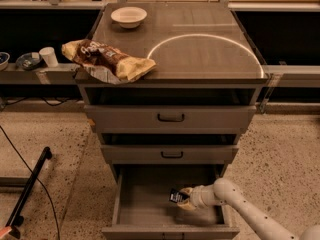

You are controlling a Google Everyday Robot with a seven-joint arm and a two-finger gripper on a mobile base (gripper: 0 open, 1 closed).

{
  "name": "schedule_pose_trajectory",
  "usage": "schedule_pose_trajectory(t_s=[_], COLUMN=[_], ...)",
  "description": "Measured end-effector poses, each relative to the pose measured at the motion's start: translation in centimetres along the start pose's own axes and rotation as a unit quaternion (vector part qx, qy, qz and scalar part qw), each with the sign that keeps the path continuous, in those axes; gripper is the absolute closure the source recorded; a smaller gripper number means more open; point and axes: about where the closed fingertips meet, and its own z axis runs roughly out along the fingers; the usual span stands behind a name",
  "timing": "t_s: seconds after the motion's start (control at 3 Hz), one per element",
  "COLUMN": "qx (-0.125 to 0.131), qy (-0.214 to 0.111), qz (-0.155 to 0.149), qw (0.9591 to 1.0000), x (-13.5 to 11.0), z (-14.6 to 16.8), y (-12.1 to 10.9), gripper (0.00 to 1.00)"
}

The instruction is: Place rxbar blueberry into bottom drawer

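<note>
The bottom drawer [145, 206] of the grey cabinet is pulled open, showing its plain grey floor. My gripper [183, 197] reaches in from the lower right and sits inside the drawer, just above the floor at its right side. It is opening around the rxbar blueberry [175, 196], a small dark bar with pale print that sticks out to the left of the fingers, tilted. The white arm [240, 209] runs off toward the bottom right corner.
A brown-and-yellow chip bag [107, 60] lies on the cabinet top at the front left. A white bowl [129, 16] stands at the back left. Two shallower drawers [171, 118] above are closed. A black bar [27, 186] lies on the floor at left.
</note>
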Motion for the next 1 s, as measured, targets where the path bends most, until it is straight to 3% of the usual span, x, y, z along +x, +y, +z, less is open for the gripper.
schedule_pose_trajectory(t_s=[0.33, 0.67, 1.0], qx=[0.015, 0.051, 0.04], qy=[0.007, 0.07, 0.065], qz=[0.029, 0.119, 0.147], qw=[0.9994, 0.9891, 0.9862], x=[-1.6, -1.9, -2.7], z=[2.6, 4.7, 3.5], y=[0.9, 1.0, 2.3], gripper=[0.62, 0.31, 0.06])
